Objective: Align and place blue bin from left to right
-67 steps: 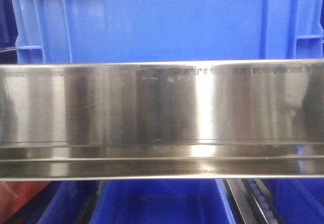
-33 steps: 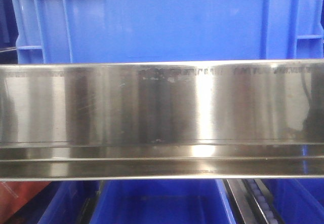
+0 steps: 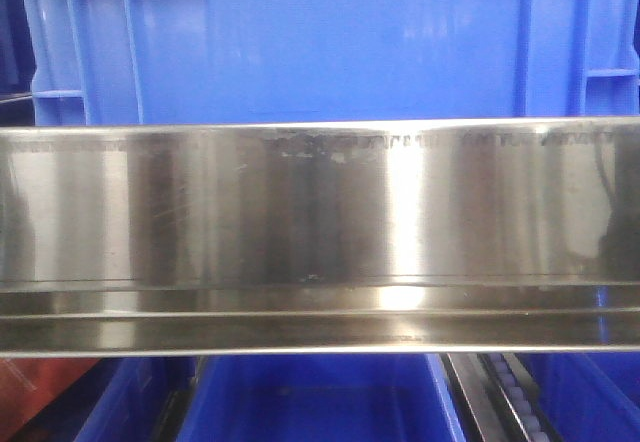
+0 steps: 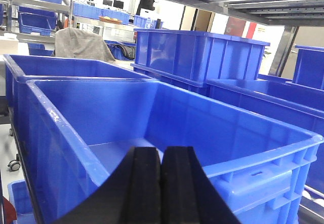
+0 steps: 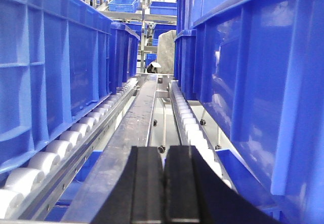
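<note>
Front view: blue bin (image 3: 330, 42) unmoved behind steel rail (image 3: 320, 232).

Left gripper (image 4: 161, 183) here: two black, matte fingers (image 4: 144, 183), flat-faced with rounded tops, flaring wide toward the base. Right gripper (image 5: 163, 183) looks the same: black, blocky fingers (image 5: 147, 183), squared tips, smooth surfaces, no markings or screws showing.
</note>
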